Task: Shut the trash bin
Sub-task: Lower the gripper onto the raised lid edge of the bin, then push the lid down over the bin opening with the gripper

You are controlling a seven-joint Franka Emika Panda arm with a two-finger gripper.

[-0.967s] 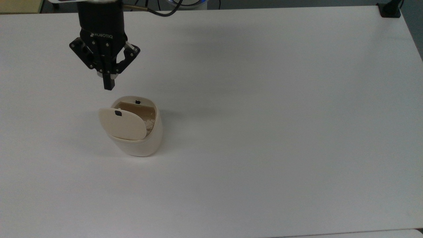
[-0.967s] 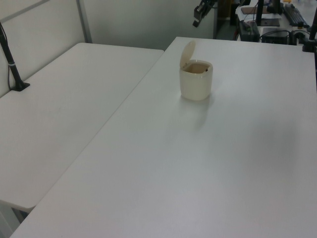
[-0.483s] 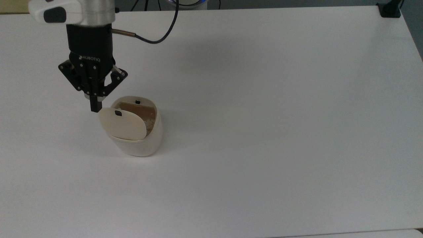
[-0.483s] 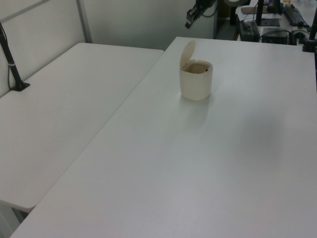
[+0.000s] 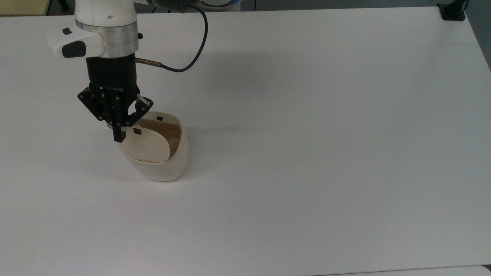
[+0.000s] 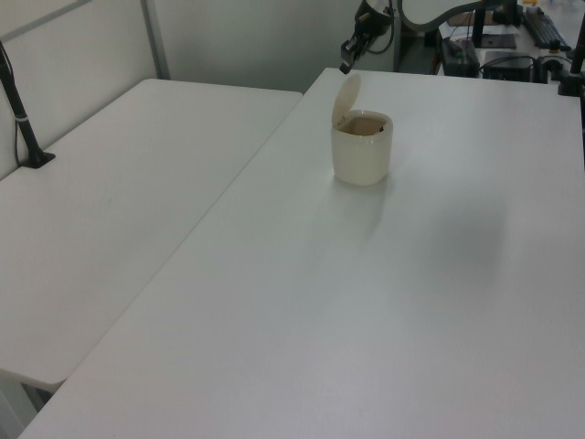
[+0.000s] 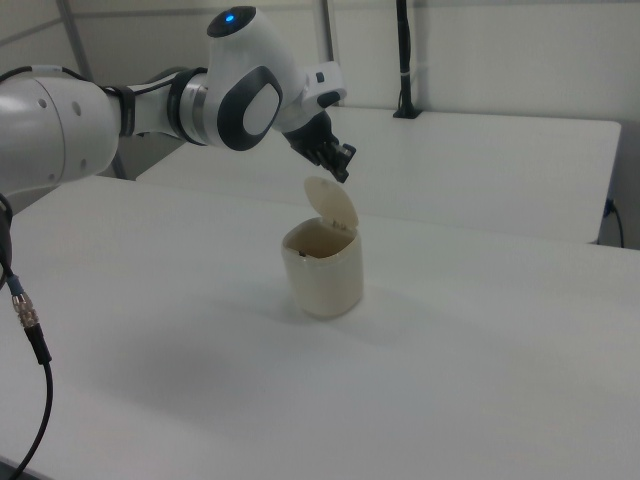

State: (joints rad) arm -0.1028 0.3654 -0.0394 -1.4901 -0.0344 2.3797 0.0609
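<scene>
White table [image 5: 307, 153] holds a cream trash bin [image 5: 168, 165], lid [image 5: 147, 145] raised; closed gripper [image 5: 119, 137] hovers just above the lid

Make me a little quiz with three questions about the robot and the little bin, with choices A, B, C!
1. Where is the gripper?
A. Just above the top edge of the raised lid
B. Down inside the bin
C. At the far end of the table

2. What colour is the trash bin?
A. Red
B. Cream-white
C. Black

3. Is the bin open or shut?
A. Shut flat
B. The lid has come off
C. Open, lid standing up

Answers:
1 A, the right view shows its jaws just over the lid's top edge.
2 B, the body and lid are pale cream.
3 C, the lid stands up and the brown inside shows.
</scene>
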